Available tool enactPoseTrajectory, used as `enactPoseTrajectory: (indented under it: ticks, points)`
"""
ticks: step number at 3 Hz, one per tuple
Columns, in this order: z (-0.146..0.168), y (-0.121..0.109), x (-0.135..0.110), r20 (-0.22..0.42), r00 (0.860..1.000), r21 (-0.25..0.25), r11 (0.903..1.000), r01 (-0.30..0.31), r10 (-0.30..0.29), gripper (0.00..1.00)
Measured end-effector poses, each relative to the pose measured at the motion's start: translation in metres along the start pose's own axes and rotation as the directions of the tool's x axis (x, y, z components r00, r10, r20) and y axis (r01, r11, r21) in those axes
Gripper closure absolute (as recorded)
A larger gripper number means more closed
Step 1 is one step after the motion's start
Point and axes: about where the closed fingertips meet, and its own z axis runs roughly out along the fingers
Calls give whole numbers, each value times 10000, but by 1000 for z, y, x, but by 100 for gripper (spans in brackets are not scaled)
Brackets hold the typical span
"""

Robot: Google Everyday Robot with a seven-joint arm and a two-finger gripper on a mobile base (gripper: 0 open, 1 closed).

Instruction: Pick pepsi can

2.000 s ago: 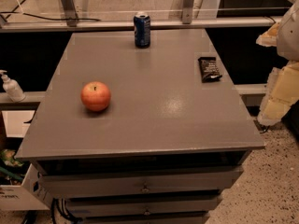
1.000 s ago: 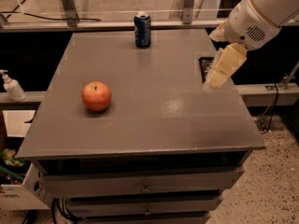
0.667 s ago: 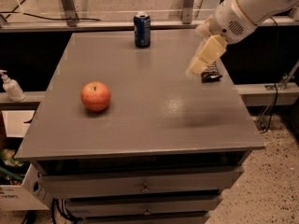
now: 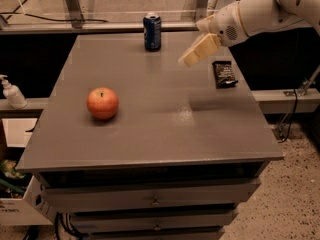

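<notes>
The pepsi can (image 4: 152,31) stands upright near the far edge of the grey table (image 4: 150,129), dark blue with a silver rim. My gripper (image 4: 192,55) hangs above the table on a white arm coming in from the upper right. It is to the right of the can and a little nearer to me, apart from it. It holds nothing.
A red apple (image 4: 103,103) sits on the left part of the table. A flat black snack packet (image 4: 224,73) lies near the right edge, just right of the gripper. A soap bottle (image 4: 11,92) stands on a ledge at the left. Drawers are below the tabletop.
The arm has swung in from the right side and moved left and farther back over the table, closing on the can. The can, apple and packet have not moved.
</notes>
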Motion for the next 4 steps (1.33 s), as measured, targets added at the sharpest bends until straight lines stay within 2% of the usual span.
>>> enactPoseTrajectory:
  ticks: [1,2,3,4]
  points:
    - [0,0,0,0,10000,-2,10000,0,0,0]
    - [12,-10,9,557,9984,287,9996,-79,63,0]
    - [38,-36,16,1460,9892,838,9962,-233,108,0]
    - [61,-64,16,1991,9799,1211,9921,-323,76,0]
